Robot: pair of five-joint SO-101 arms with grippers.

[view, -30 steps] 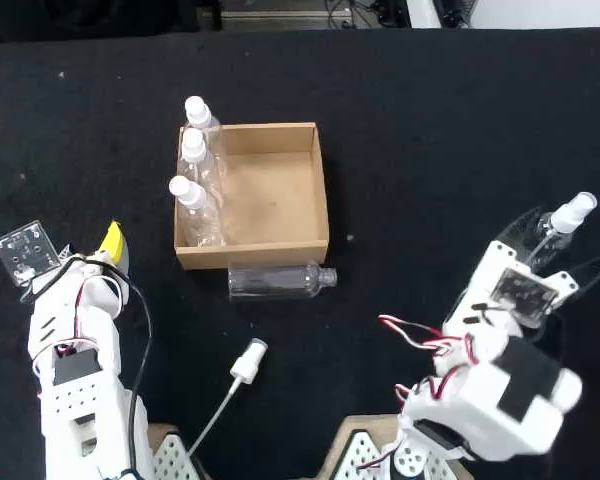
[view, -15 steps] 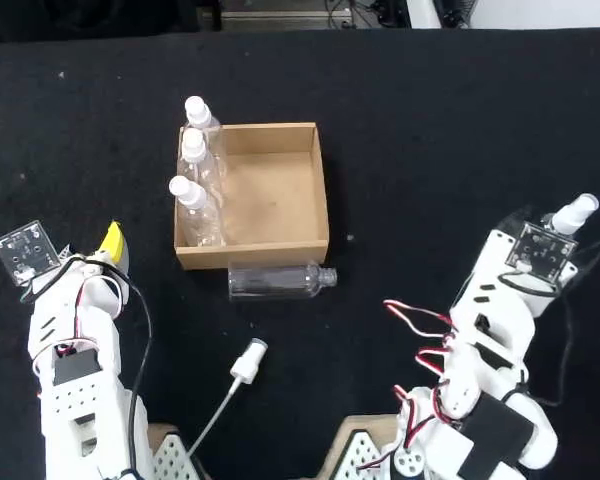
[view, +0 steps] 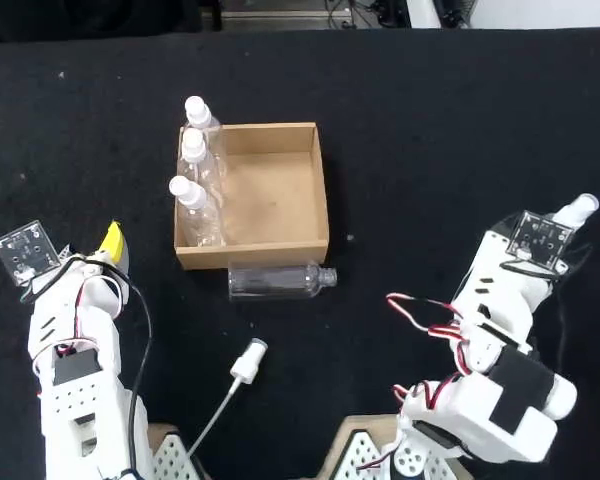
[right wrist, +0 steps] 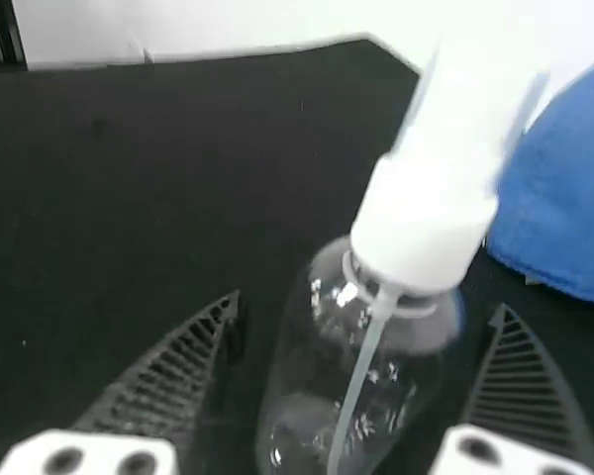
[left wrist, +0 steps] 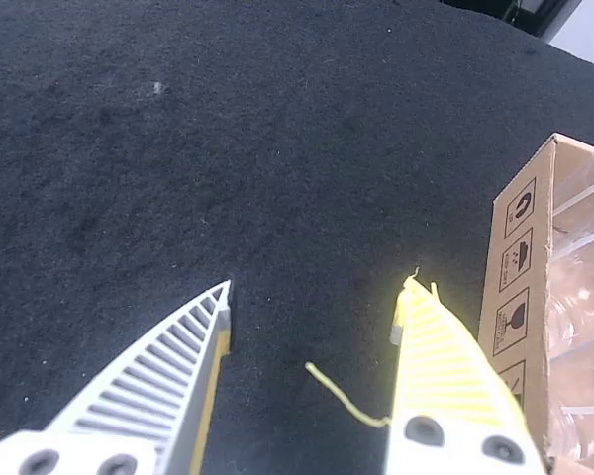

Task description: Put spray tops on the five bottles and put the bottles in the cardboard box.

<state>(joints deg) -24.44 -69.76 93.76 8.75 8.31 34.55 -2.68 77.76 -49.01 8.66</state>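
Observation:
The cardboard box [view: 315,190] lies mid-table, and three bottles with spray tops [view: 198,200] stand along its left wall. One capless bottle [view: 280,280] lies on its side just in front of the box. A loose spray top [view: 248,362] with its tube lies nearer the arms. At the right edge stands a fifth bottle [right wrist: 356,396] wearing a spray top [view: 577,212]. My right gripper [right wrist: 366,305] is open with a finger on each side of it. My left gripper [left wrist: 317,287] is open over bare mat, left of the box wall [left wrist: 520,257].
A blue object [right wrist: 564,208] lies right beside the bottle at the table's right edge. Black mat [view: 430,130] covers the table. The left arm [view: 75,340] stands at the lower left, the right arm [view: 500,340] at the lower right.
The right arm has swung its wrist over the bottle at the right edge, so the fingers now flank it more closely. The left arm and the other bottles have stayed put.

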